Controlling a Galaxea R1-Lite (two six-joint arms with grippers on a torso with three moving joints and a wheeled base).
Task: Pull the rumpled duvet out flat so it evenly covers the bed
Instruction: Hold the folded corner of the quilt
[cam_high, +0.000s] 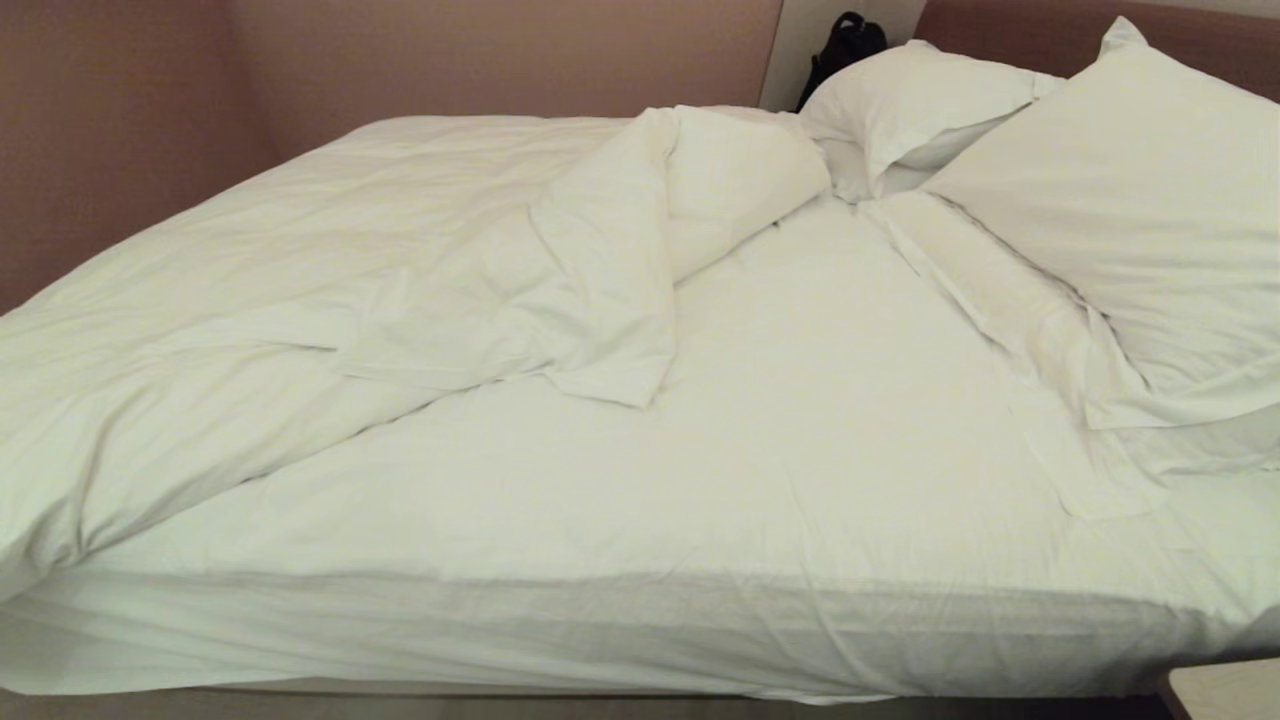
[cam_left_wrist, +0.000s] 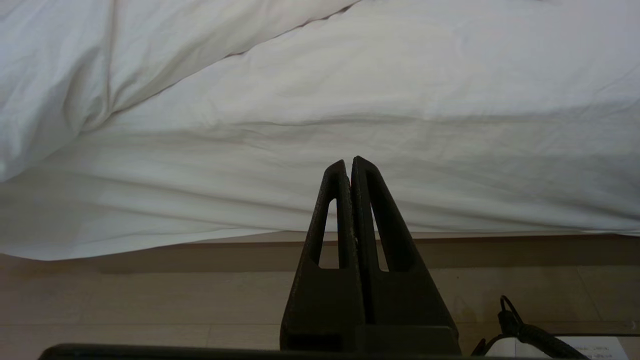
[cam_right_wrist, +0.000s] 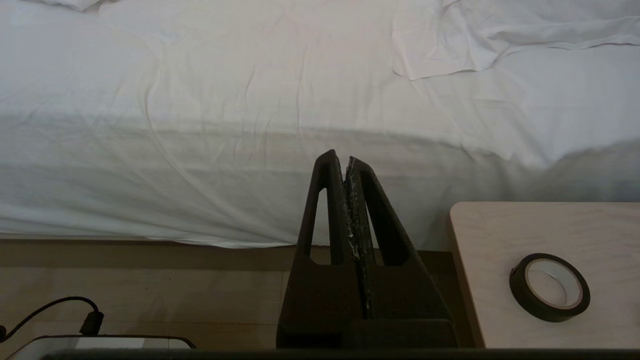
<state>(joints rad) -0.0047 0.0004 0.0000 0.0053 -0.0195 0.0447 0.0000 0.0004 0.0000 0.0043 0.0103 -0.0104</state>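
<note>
1. The duvet (cam_high: 330, 270) lies bunched over the left half of the bed (cam_high: 800, 620) as the head view shows it, its folded-back corner ending near the middle of the mattress; the right half is bare sheet up to the pillows (cam_high: 1130, 200)
2. The left gripper (cam_left_wrist: 348, 162) hangs low in front of the bed's side edge, jaws pressed together and holding nothing; in its wrist view the duvet's drooping edge (cam_left_wrist: 55, 100) sits off to one side and higher up, apart from the tips
3. The right gripper (cam_right_wrist: 339, 156), also closed and empty, faces bare sheet beside a small table (cam_right_wrist: 500, 235) with a roll of tape (cam_right_wrist: 549, 287) on it
4. Judgement: the left arm is nearer the duvet, and the pull has to run rightward across the bed toward the pillows
5. Neither arm appears in the head view; the duvet's far edge, the foot of the bed and whatever lies under the folds are hidden
</note>
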